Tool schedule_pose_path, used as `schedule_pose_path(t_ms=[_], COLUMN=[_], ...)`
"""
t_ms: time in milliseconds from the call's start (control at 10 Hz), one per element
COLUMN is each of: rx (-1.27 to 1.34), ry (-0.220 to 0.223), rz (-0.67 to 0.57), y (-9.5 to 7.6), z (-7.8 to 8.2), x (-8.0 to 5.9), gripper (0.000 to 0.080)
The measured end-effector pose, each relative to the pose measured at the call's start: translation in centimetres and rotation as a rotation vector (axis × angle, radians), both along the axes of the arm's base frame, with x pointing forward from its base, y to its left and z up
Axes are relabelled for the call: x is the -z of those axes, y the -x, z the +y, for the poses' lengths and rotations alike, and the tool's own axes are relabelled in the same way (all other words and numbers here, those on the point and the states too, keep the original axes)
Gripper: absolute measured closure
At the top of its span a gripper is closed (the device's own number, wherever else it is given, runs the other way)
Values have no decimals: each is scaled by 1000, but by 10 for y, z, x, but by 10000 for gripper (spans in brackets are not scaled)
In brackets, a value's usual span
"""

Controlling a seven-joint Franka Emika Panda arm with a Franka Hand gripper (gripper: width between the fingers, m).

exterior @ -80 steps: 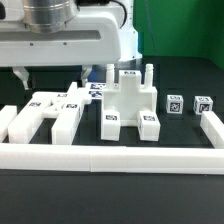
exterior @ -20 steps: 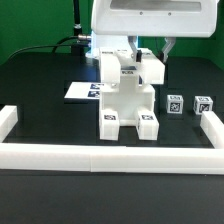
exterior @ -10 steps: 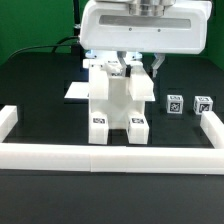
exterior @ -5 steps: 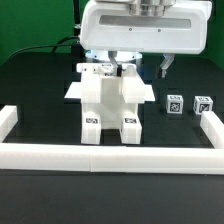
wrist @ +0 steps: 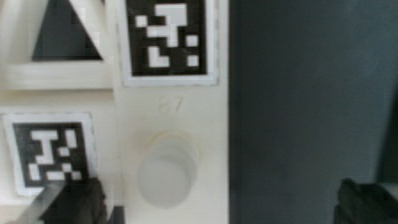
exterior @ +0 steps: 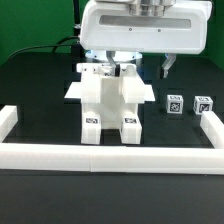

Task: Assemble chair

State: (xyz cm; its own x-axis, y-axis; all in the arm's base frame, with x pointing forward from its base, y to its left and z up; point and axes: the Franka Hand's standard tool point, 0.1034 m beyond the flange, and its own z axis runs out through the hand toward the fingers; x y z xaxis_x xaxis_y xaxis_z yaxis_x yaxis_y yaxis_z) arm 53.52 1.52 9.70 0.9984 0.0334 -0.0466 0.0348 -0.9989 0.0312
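The chair (exterior: 110,100), a white assembly of blocky tagged parts, stands upright on the black table at mid-scene. My gripper (exterior: 142,70) hangs right over its top, under the arm's broad white body. In the wrist view the gripper (wrist: 217,205) is open. One dark finger (wrist: 71,205) is at the edge of a white tagged chair bar (wrist: 169,130). The other finger (wrist: 365,200) stands well clear of it over dark table. Two small white tagged pieces (exterior: 173,102) (exterior: 203,104) lie apart on the exterior view's right.
A long low white border rail (exterior: 110,158) runs along the front, with short arms on the exterior view's left (exterior: 8,120) and right (exterior: 212,125). The marker board (exterior: 74,91) lies flat behind the chair.
Within the last second the chair shifted toward the exterior view's left and the finger on the right moved away from it. Nothing has moved in the last half second.
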Motion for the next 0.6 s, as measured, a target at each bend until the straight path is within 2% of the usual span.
schedule_pose_path(t_ms=[600], rx=[0], ry=[0], rz=[0], y=[0], z=[0], x=[0], gripper=[151])
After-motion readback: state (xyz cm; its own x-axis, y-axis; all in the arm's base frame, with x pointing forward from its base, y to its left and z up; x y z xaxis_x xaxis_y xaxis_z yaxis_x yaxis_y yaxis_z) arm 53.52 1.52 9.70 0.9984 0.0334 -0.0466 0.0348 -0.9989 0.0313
